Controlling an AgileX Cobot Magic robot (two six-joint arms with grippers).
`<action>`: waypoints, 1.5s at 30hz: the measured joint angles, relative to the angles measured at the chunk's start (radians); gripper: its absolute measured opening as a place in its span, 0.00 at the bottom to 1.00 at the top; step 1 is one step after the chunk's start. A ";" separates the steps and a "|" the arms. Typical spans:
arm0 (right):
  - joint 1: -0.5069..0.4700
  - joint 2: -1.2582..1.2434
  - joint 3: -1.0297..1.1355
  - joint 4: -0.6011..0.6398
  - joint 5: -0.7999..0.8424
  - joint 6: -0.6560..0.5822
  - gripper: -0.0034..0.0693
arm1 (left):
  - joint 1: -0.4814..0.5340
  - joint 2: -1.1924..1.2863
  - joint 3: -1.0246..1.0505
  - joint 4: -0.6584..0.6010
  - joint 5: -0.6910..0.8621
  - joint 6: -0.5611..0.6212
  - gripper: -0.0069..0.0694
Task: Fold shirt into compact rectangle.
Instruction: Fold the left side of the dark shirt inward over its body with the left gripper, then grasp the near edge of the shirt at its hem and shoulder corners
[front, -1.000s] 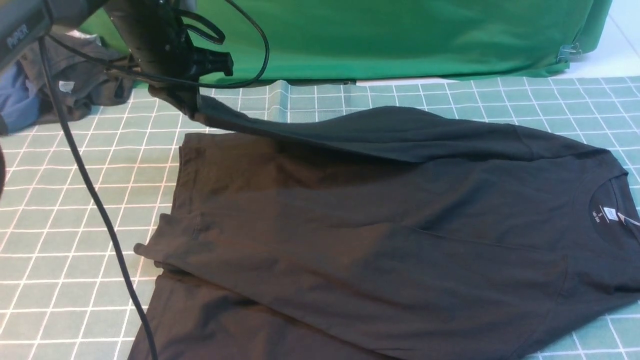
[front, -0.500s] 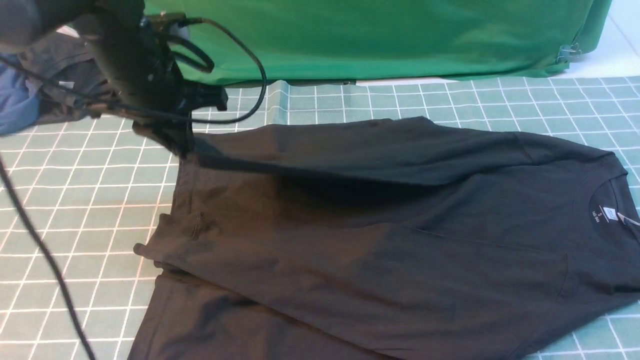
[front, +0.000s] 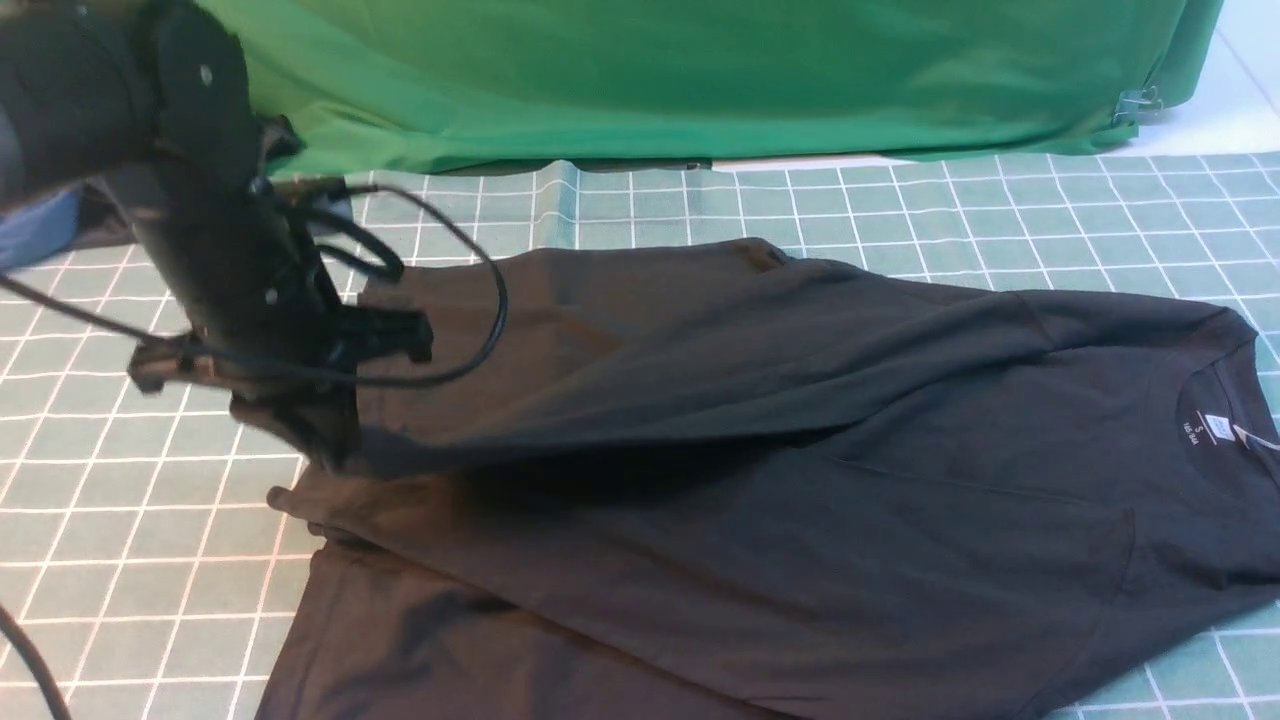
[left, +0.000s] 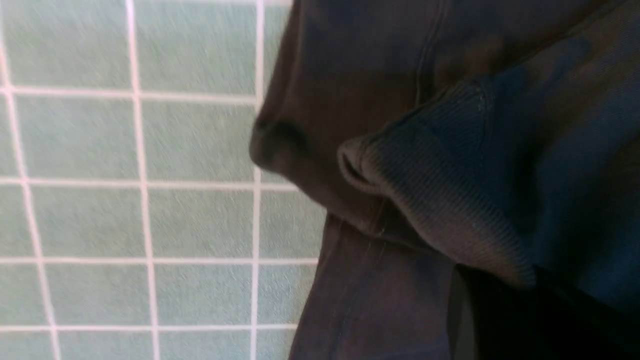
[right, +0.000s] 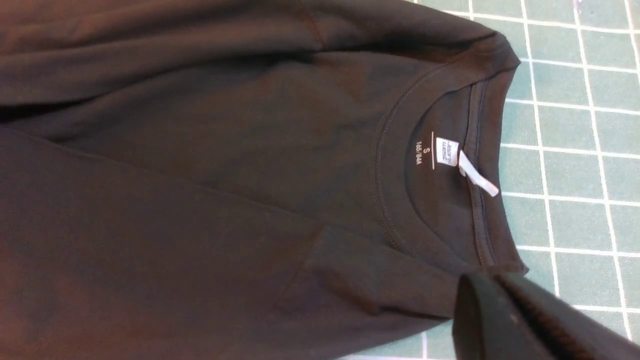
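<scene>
Shirt (front: 800, 480) black, spread flat, one sleeve (front: 700, 370) lifted across

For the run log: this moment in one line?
left gripper: shut on shirt, cuff raised | right gripper: shut near collar | sleeve: draped across body

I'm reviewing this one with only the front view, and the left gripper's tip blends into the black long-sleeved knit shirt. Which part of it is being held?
Observer: The left wrist view shows the left gripper shut on the ribbed sleeve cuff of the black long-sleeved knit shirt.
Operator: I can't see the right gripper at all. Where is it?
Observer: The right wrist view shows the right gripper shut, near the shirt's collar. Whether it pinches cloth is unclear.
</scene>
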 joint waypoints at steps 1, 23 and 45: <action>0.000 0.000 0.000 0.000 -0.001 0.000 0.08 | 0.000 0.000 0.017 -0.007 -0.008 0.000 0.12; 0.000 0.000 0.000 0.008 -0.010 0.001 0.08 | 0.000 0.000 0.053 -0.014 0.008 0.028 0.69; 0.000 0.000 0.000 0.008 -0.010 -0.002 0.08 | -0.118 -0.200 0.597 0.115 -0.250 -0.144 0.78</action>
